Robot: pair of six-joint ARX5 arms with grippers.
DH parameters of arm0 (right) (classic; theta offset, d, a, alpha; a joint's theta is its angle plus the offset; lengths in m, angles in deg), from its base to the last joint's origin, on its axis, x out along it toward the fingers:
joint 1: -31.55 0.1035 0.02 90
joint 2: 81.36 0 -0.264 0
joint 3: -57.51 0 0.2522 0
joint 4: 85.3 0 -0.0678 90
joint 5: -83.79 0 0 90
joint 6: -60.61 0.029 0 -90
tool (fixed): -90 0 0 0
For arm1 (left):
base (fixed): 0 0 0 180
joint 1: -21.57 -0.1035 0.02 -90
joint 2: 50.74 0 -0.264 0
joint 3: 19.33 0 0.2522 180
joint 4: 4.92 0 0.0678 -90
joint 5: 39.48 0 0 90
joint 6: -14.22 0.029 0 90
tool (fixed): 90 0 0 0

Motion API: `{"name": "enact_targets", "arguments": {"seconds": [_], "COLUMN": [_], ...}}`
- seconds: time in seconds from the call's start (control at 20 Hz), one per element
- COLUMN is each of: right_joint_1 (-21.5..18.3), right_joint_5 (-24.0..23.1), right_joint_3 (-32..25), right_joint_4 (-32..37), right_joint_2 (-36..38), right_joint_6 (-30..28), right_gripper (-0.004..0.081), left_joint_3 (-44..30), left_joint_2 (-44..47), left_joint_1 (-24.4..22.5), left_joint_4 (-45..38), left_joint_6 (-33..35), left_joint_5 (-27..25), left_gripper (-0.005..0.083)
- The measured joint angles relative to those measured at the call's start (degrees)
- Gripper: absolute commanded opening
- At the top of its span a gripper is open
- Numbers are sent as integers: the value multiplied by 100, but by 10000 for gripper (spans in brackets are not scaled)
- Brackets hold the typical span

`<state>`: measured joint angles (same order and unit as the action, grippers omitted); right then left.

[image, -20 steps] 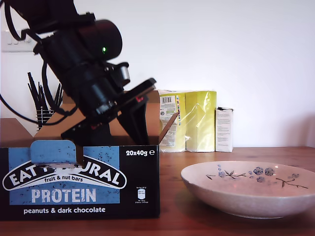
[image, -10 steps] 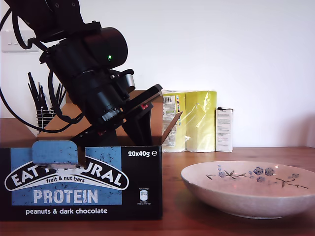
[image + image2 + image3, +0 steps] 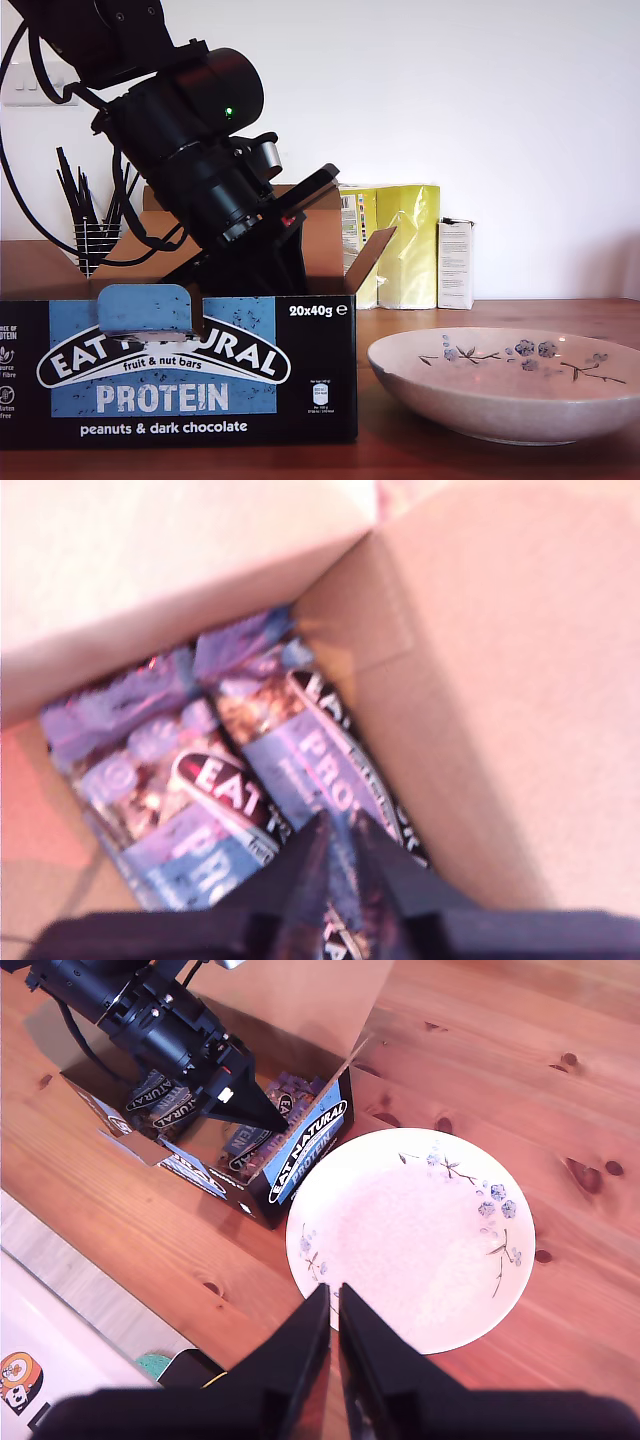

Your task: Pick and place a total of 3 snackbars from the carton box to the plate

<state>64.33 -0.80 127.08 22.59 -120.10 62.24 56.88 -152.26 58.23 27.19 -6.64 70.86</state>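
snackbars: lying packed side by side on the floor of the carton box, wrappers crumpled and overlapping; the first wrist view is blurred, so I cannot count them

carton box: at about 8 o'clock in the exterior view, flaps open, printed front facing that camera; in the second wrist view it sits just beside the plate, nearly touching its rim

plate: at about 4 o'clock in the exterior view, bare inside, no bar on it yet

my first gripper: down inside the box, tips drawn close together right over a bar; whether they pinch the wrapper or only rest against it I cannot tell

my second gripper: hanging high above the table near the plate's edge, jaws closed with nothing between them

risk, grip: the wrappers look slick and loose, so a pinch on a fold alone may slip on the lift, or drag a neighbouring bar up with it

risk, box: the arm leans in steeply between the flaps; pressing or pulling at an angle could shove the light carton along the table towards the plate or tip it

risk, flap: the open flap stands on the plate side, at about 3 o'clock from the arm, and could catch the gripper or knock the bar loose on the way out

risk, drop: a weak hold would likely let go over the gap between box and plate
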Motion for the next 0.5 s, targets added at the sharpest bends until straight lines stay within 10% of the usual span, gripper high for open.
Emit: {"name": "enact_targets", "arguments": {"seconds": [0.35,0.5], "right_joint_1": [0,0], "right_joint_5": [-2,-2], "right_joint_3": [-2,0], "right_joint_4": [-2,-4], "right_joint_2": [0,0], "right_joint_6": [0,0], "right_gripper": [-13,-13], "left_joint_3": [157,166], "left_joint_2": [0,9], "left_joint_1": [-76,-153], "left_joint_4": [560,861], "left_joint_6": [81,90], "left_joint_5": [-236,-684], "left_gripper": [-23,172]}}
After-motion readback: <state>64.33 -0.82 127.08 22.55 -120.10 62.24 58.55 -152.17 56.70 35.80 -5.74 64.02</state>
